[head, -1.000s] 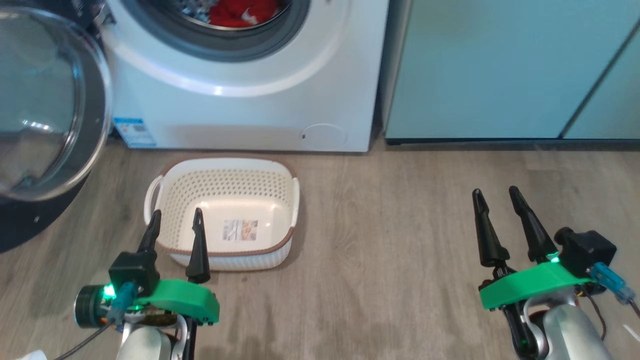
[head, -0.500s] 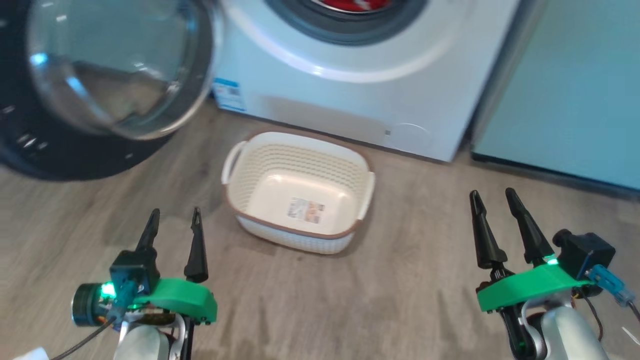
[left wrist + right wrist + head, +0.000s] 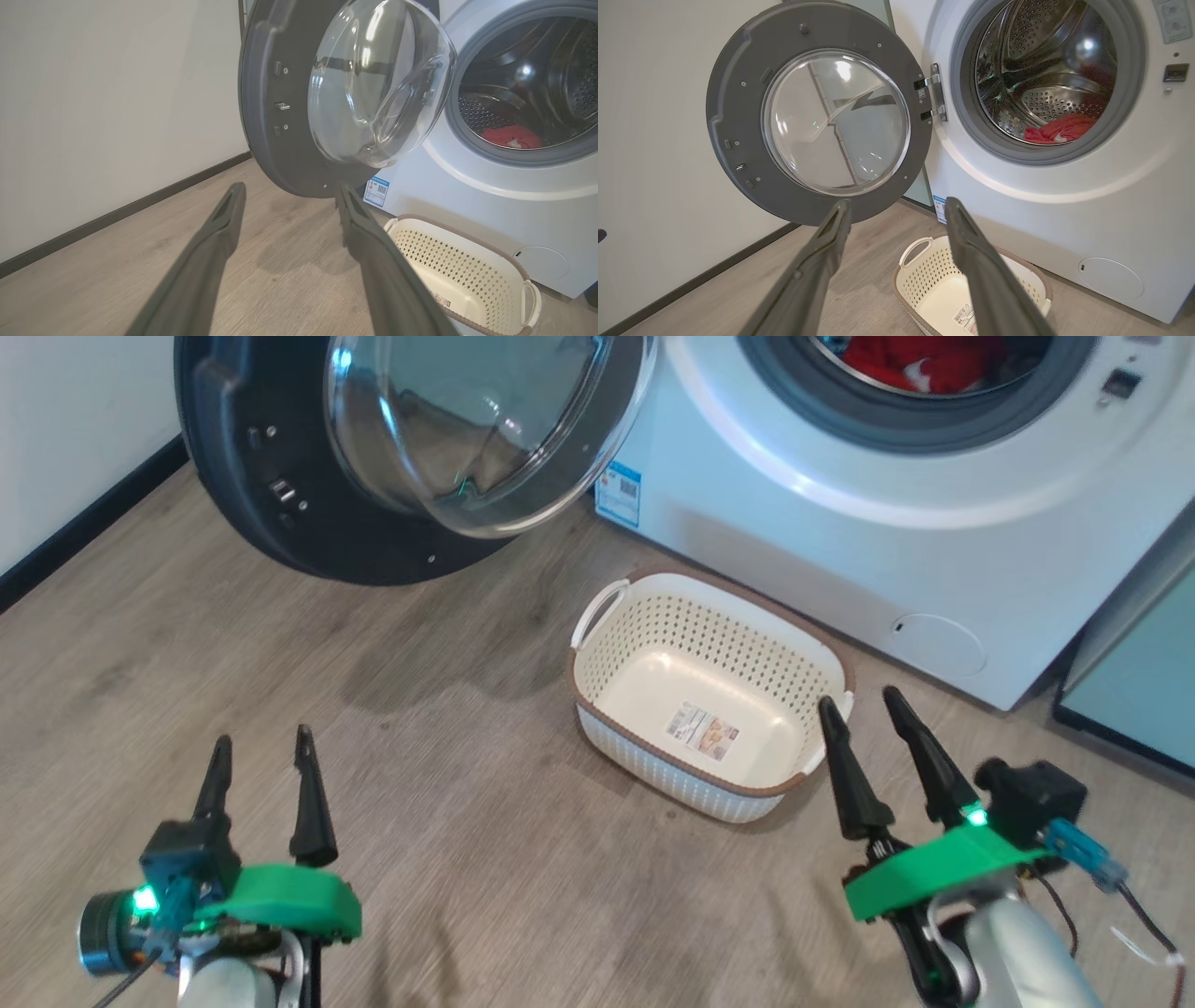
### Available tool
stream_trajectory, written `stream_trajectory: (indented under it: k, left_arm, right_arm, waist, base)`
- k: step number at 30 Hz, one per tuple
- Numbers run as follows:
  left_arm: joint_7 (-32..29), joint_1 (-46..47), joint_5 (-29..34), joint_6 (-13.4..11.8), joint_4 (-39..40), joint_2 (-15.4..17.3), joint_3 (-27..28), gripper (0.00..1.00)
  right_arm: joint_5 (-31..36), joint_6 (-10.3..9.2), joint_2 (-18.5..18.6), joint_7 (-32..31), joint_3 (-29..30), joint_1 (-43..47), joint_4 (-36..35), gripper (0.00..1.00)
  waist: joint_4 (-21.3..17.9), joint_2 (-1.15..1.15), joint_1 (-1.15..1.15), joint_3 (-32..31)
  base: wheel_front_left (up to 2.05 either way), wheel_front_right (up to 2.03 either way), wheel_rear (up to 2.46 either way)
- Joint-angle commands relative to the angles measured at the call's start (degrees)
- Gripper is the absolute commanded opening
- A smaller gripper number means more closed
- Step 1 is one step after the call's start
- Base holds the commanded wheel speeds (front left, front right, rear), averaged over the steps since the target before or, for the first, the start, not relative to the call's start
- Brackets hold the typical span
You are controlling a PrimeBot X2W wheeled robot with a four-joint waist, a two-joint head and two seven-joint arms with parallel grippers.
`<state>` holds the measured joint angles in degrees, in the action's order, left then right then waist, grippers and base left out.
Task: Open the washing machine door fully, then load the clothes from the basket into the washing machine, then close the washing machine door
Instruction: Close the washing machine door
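Tapered black fingers [image 3: 311, 803], green wrist brackets [image 3: 934, 877], pale forearms [image 3: 1018, 952].

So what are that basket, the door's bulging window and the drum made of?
The basket looks like matte cream plastic, moulded with holes. The door window seems clear glass or plastic: glossy, see-through. The drum looks like polished steel: shiny, perforated.

Door [image 3: 836, 123] wide open.
You see red clothes [image 3: 1057, 128] in the washing machine [image 3: 840, 551]; basket [image 3: 653, 761] sits just before it.
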<state>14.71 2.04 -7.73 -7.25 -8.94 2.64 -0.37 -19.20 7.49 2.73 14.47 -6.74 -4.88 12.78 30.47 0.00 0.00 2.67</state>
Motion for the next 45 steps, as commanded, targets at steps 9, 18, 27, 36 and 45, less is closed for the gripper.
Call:
stream_trajectory:
  k: [9,18,27,36,45]
  left_arm:
    - [0.3,-2.3,-0.3,-2.8,5.2,0.2,3.7,1.0]
    - [0.3,-2.8,0.1,-4.0,6.3,0.2,2.7,1.0]
    - [0.3,-2.2,0.6,-3.7,6.0,0.2,2.5,1.0]
    - [0.3,-2.0,0.4,-3.9,6.0,0.2,2.0,1.0]
    - [0.3,-1.9,0.1,-3.6,6.2,0.2,1.6,0.33]
  right_arm:
    - [-0.6,0.0,0.1,0.5,-5.2,-6.3,1.7,1.0]
    - [-1.4,0.0,0.1,0.5,-4.8,-5.8,1.3,1.0]
    - [-1.7,0.0,0.1,0.5,-4.2,-5.3,1.0,1.0]
    - [-1.0,0.0,0.1,0.5,-3.4,-3.8,0.4,1.0]
    - [-0.7,0.0,0.1,0.5,-2.9,-3.5,0.1,1.0]
  waist:
    - [1.0,0.0,0.0,0.5]
    - [0.7,0.0,0.0,-0.3]
    - [0.6,0.0,0.0,-0.6]
    - [0.4,0.0,0.0,-0.6]
    - [0.3,0.0,0.0,-0.6]
  base:
    - [0.0,0.0,0.0]
    - [0.0,0.0,0.0]
    - [0.0,0.0,0.0]
    - [0.0,0.0,0.0]
    - [0.0,0.0,0.0]
